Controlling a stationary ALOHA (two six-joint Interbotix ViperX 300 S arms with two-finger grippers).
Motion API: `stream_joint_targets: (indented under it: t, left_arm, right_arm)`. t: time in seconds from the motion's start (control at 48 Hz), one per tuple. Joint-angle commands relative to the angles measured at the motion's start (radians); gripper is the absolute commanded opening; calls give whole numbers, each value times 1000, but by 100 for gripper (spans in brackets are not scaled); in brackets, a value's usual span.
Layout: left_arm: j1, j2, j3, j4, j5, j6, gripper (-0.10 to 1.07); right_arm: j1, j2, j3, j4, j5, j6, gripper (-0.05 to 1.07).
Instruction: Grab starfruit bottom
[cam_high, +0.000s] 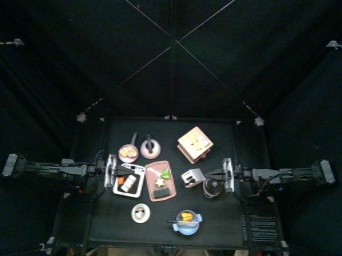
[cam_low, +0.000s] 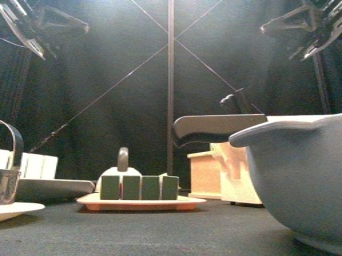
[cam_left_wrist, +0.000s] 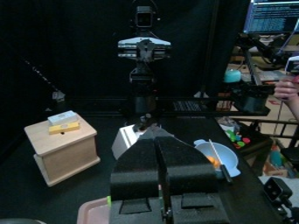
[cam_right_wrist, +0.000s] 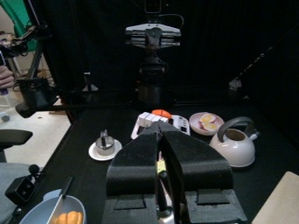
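Note:
An orange-yellow piece (cam_high: 187, 215), which I take for the starfruit, lies in a pale blue bowl (cam_high: 187, 222) near the table's front edge. The left wrist view shows the piece (cam_left_wrist: 218, 158) inside the bowl, and the right wrist view shows it too (cam_right_wrist: 68, 216). My left gripper (cam_high: 110, 175) hangs at the table's left side, shut and holding nothing, with its jaws (cam_left_wrist: 162, 162) pressed together. My right gripper (cam_high: 225, 178) hangs at the right side, jaws (cam_right_wrist: 163, 153) together and holding nothing. Neither gripper touches the bowl.
A wooden box (cam_high: 197, 143) with a yellow piece (cam_left_wrist: 65, 125) on top stands at the back. A pan (cam_high: 147, 148), white tray (cam_high: 127, 181), pink board (cam_high: 160, 182), kettle (cam_right_wrist: 233, 144) and small plate (cam_high: 140, 212) crowd the middle. A person's hand (cam_left_wrist: 288, 87) shows beyond the curtains.

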Motion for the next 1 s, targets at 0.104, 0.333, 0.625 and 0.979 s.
stream_joint_targets:
  t: [0.104, 0.333, 0.625, 0.979]
  left_arm:
    - [-15, 17, 15, 0, 0, -3, -4]
    - [-40, 66, -44, -2, 3, -3, -2]
    - [-81, 261, -184, -86, 133, 0, 12]
    - [-81, 465, -235, -114, 206, 6, 62]
  right_arm:
    - [3, 83, 23, 2, -51, 18, 1]
    - [-3, 186, -6, -9, -84, 20, 1]
    - [-57, 221, -18, -58, -87, 20, 1]
    - [-83, 209, -18, -78, -94, 20, 1]
